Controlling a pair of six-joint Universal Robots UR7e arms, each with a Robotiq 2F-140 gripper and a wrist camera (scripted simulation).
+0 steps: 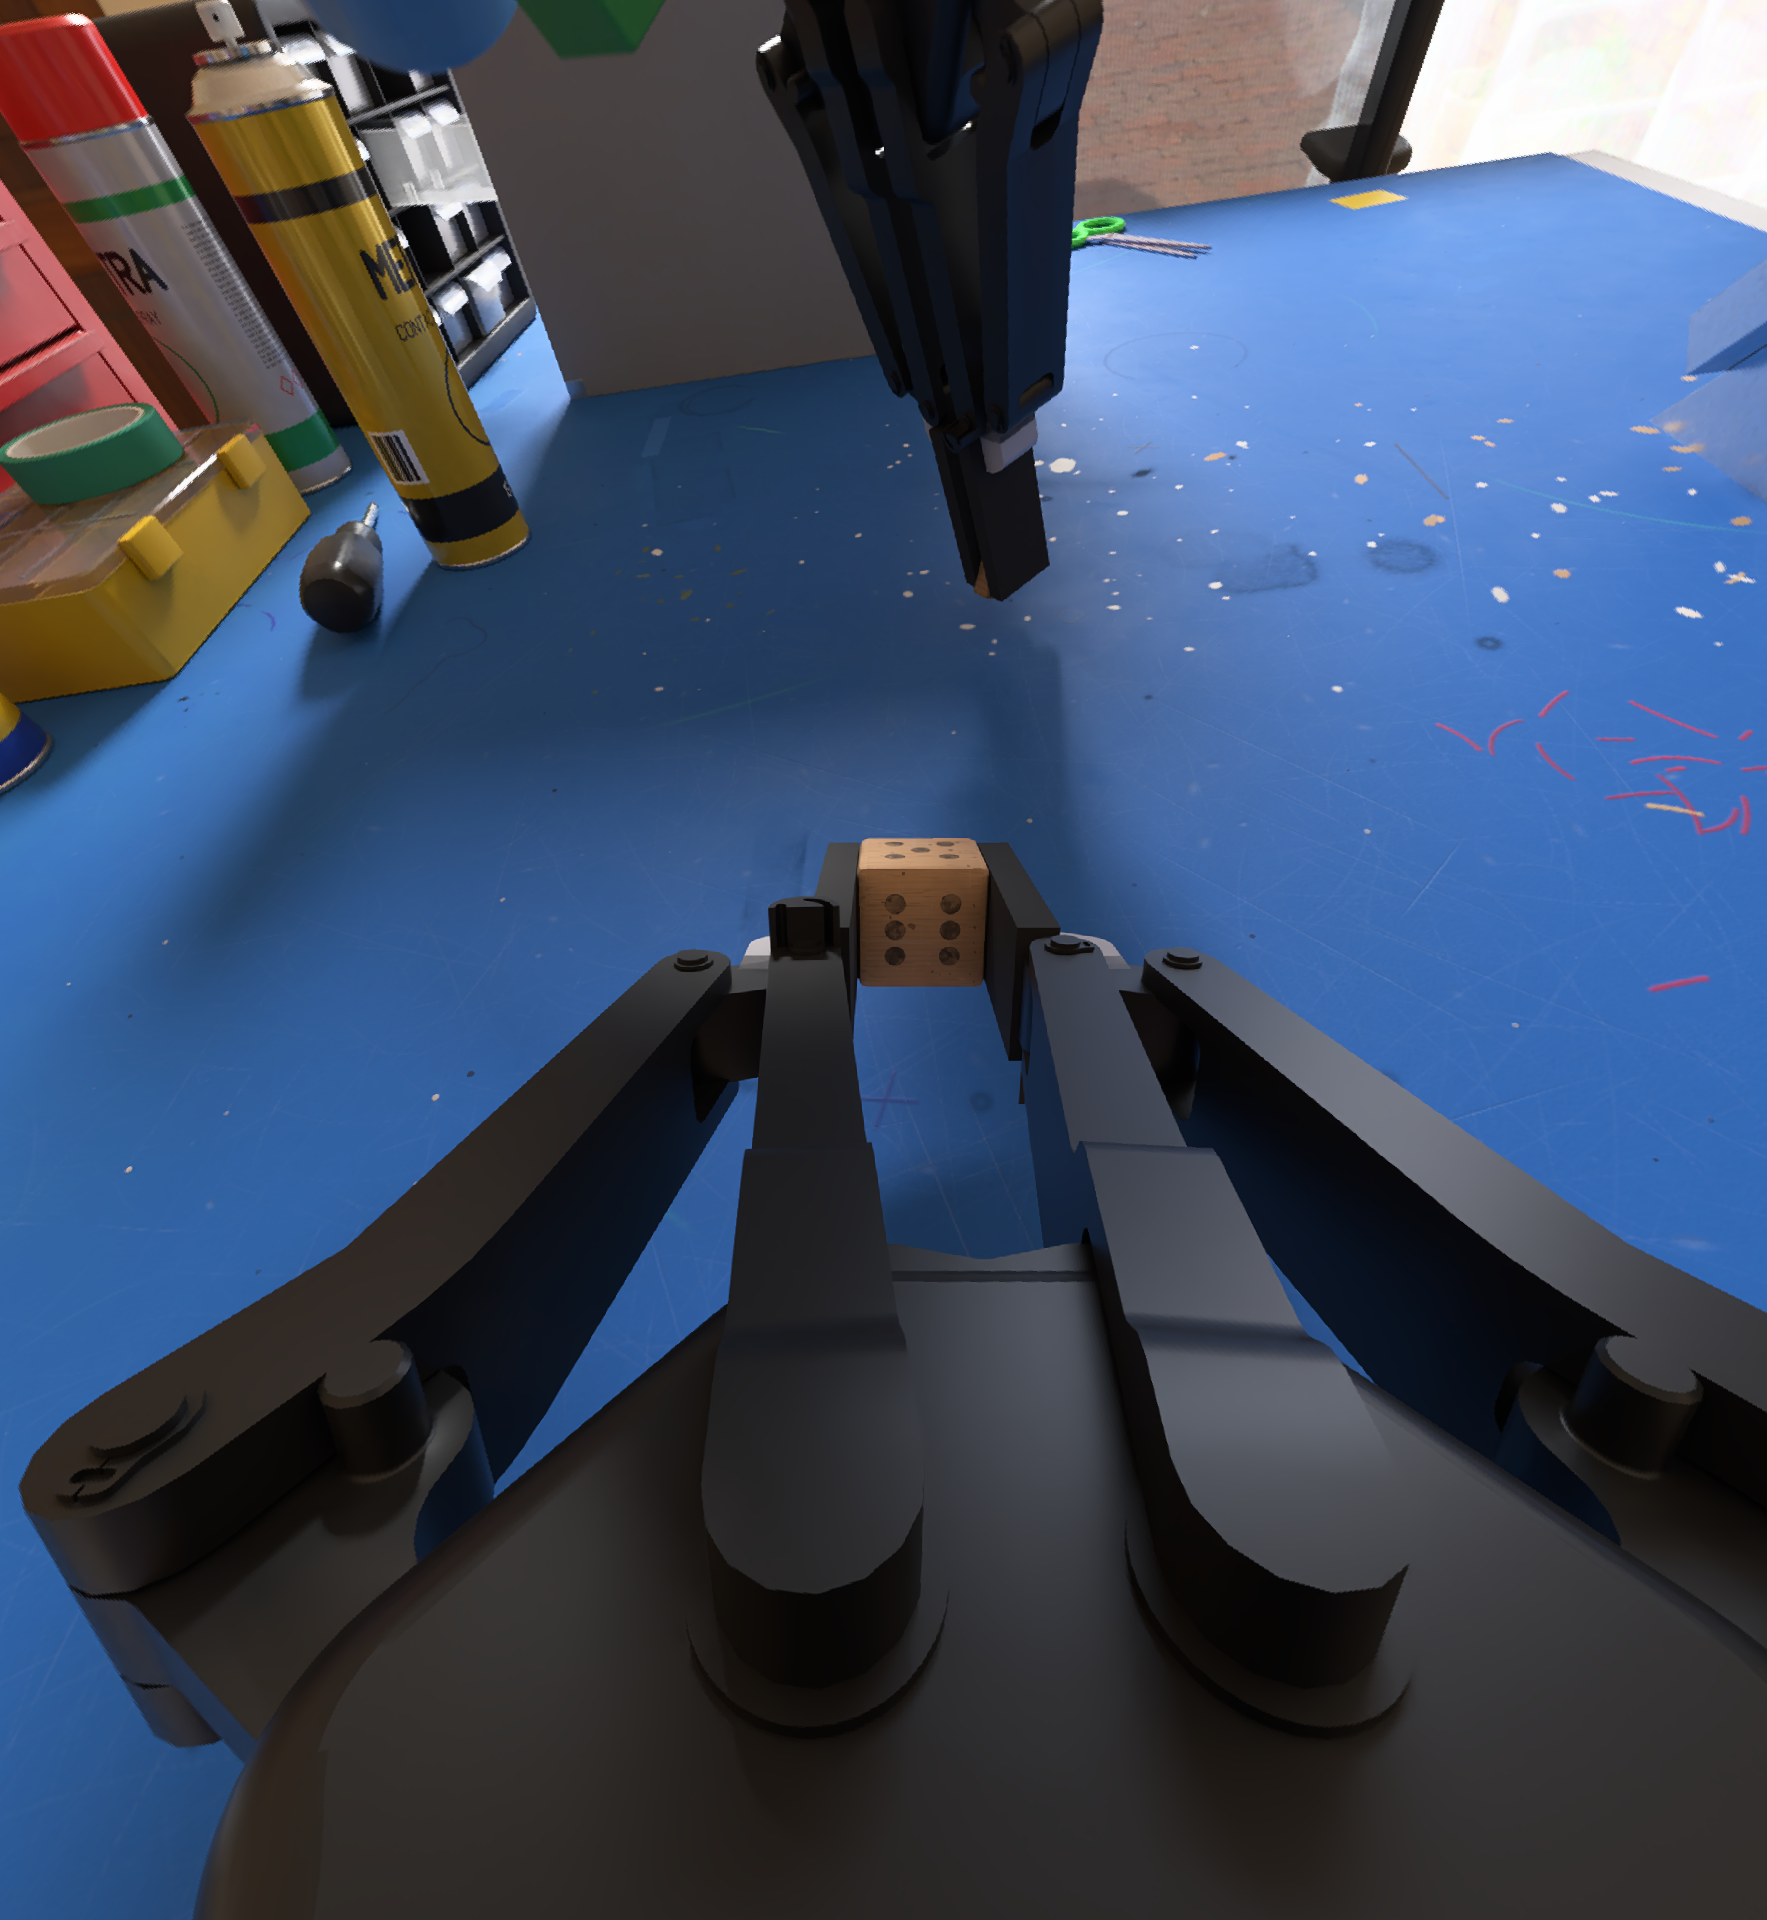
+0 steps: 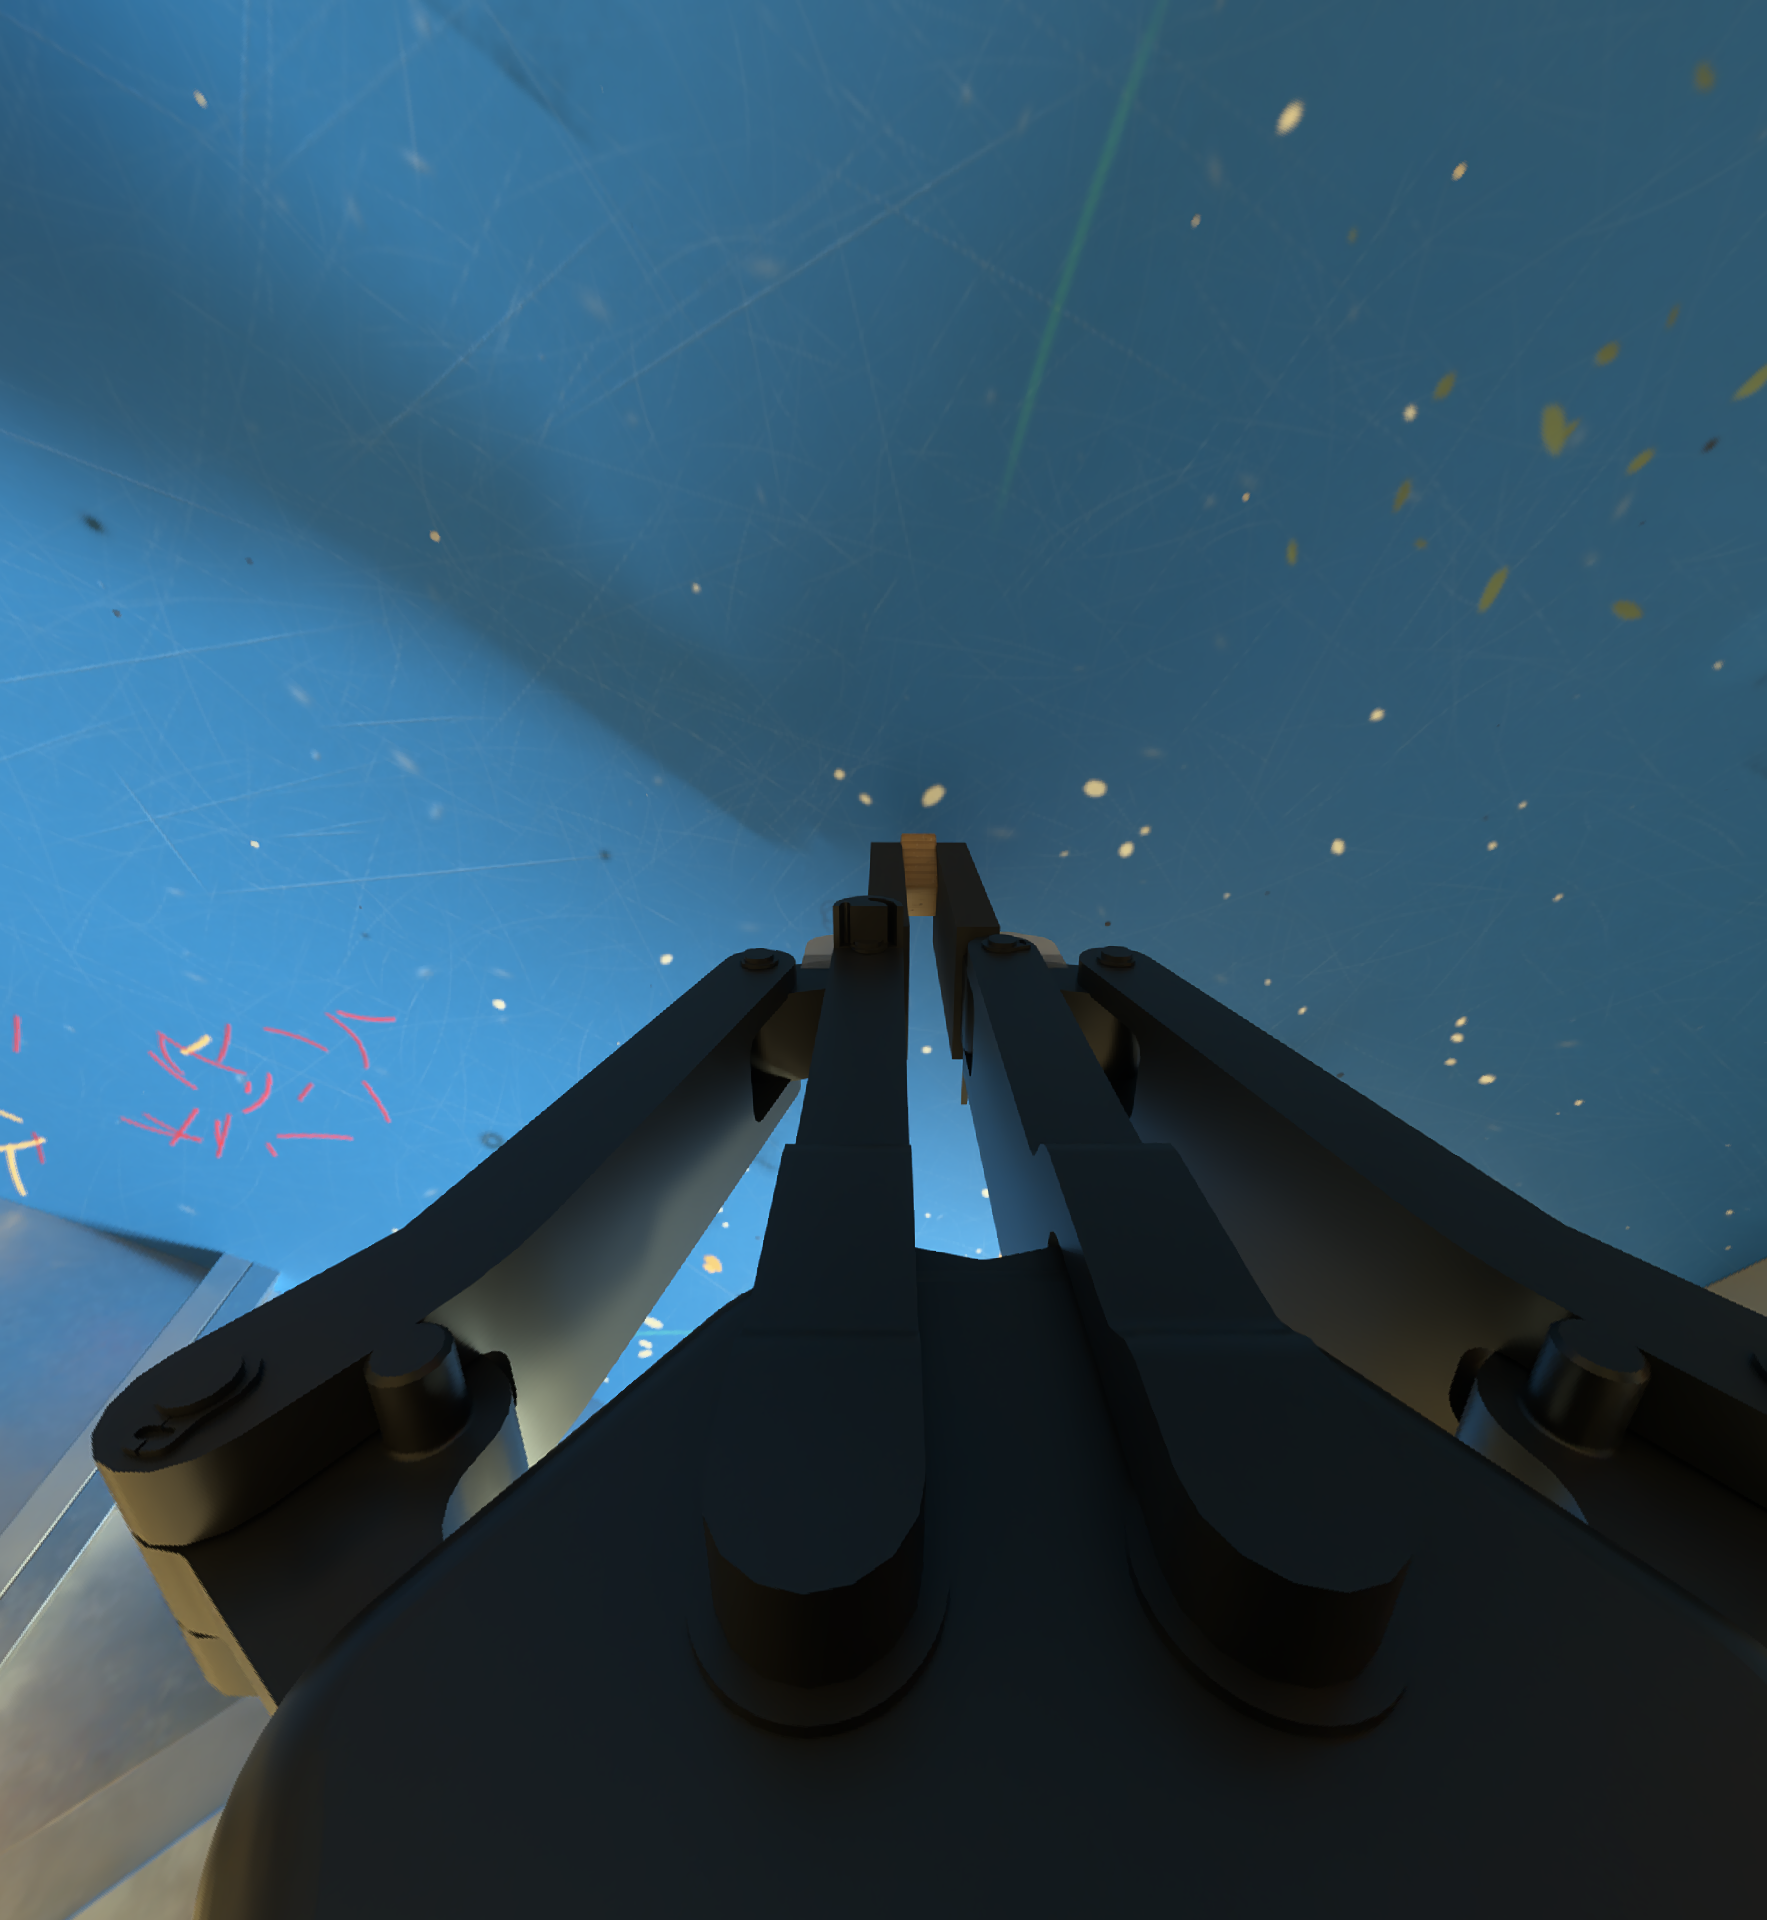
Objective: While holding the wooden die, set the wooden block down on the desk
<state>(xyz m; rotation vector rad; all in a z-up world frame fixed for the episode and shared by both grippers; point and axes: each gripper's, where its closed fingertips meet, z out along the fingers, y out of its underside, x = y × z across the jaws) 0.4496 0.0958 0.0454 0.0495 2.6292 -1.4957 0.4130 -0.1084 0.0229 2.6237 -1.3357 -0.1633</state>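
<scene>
The left claw [image 1: 923, 914] is clamped on the wooden die [image 1: 921, 912], held above the blue tabletop [image 1: 546, 831], so the holding half of the job looks in order. Farther off, the right claw [image 1: 998, 577] points down with its tips close over the tabletop, pinched on a thin wooden block [image 2: 918, 873]; whether the block touches the surface cannot be told. What seems left is to settle the block and let go.

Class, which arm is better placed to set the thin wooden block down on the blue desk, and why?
Right. The right gripper pinches the thin wooden block just above the blue desk; the left gripper holds the wooden die.
</scene>
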